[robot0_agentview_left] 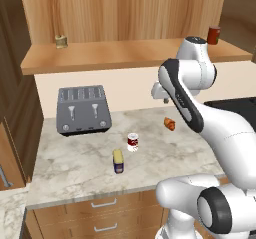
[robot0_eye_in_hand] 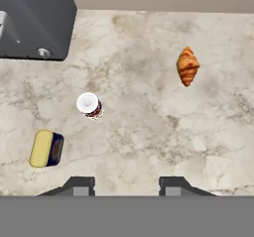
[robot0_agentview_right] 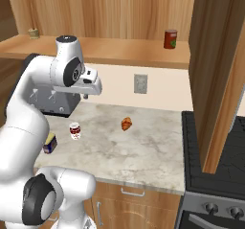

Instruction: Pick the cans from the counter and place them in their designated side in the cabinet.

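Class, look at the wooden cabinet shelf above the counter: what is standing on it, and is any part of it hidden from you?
On the cabinet shelf stand an olive-tan can at the left and a dark red can at the right. The robot's arm covers part of the board; what lies behind it cannot be seen.

My own arm [robot0_agentview_right: 28, 127] hides part of the blue box [robot0_agentview_right: 50, 143] in the right base view, and it covers most of the toaster [robot0_agentview_right: 57, 101] there too. In the hand view the toaster [robot0_eye_in_hand: 34, 20] is cut off by the top and left edges. The little olive can [robot0_agentview_left: 61, 41] on the cabinet shelf [robot0_agentview_left: 125, 53] is too small for me to read. The red can [robot0_agentview_left: 214, 34] up there is partly behind my arm in the left base view. The stove [robot0_agentview_right: 215, 175] runs off the right edge.
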### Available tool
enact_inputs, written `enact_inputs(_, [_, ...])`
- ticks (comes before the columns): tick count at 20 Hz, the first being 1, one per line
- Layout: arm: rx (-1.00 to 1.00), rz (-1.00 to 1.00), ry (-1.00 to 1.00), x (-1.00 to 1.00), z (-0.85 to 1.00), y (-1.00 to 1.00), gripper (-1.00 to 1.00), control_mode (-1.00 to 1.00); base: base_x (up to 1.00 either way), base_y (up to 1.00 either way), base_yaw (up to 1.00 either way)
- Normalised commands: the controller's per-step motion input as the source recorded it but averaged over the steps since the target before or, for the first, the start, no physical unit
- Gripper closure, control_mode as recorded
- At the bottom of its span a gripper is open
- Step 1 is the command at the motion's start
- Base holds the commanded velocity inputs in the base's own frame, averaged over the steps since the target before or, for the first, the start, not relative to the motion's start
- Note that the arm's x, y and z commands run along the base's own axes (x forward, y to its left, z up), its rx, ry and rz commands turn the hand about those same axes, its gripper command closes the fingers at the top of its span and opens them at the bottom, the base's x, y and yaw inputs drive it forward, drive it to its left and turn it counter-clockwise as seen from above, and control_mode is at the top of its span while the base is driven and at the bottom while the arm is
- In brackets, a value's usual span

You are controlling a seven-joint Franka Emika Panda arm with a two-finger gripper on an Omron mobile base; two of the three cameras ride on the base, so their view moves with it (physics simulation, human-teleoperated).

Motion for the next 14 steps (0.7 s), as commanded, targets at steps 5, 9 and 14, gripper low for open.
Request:
enact_inputs(5, [0.0,0.0,0.0,-0.03,0.0,0.02,-1.0,-1.0,0.0,0.0,0.0])
enact_inputs(9, [0.0,0.0,-0.03,-0.23,0.0,0.17,-1.0,-1.0,0.0,0.0,0.0])
enact_inputs(14, [0.0,0.0,-0.04,-0.26,0.0,0.19,-1.0,-1.0,0.0,0.0,0.0])
